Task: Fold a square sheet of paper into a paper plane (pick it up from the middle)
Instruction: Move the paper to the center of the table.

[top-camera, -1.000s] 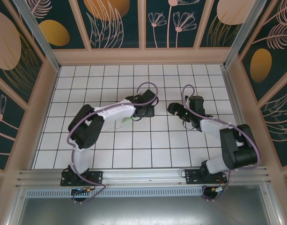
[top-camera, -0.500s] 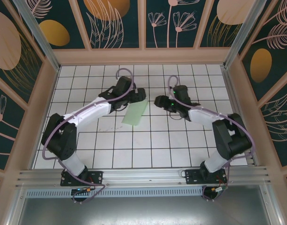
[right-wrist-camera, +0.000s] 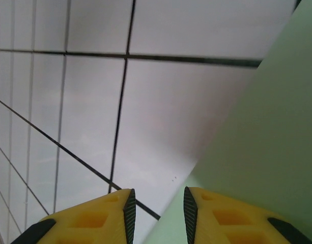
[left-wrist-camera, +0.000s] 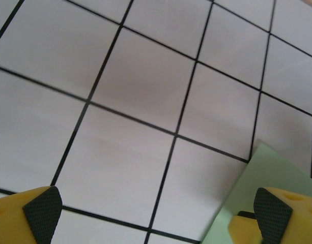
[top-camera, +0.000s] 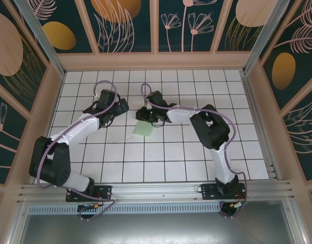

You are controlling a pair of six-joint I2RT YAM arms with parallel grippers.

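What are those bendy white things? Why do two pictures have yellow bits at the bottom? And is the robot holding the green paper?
Those are robot arms, a left arm and a right arm, fixed at the near edge of a white tiled table. One picture looks down from a camera above them. The other two come from small cameras on the arms' wrists, so the yellow bits are each arm's own fingers. On the table lies a pale green sheet of paper. The left gripper has its fingers wide apart and holds nothing. The right gripper has its fingers close together, right at the paper's edge. I can't tell whether they are pinching it.
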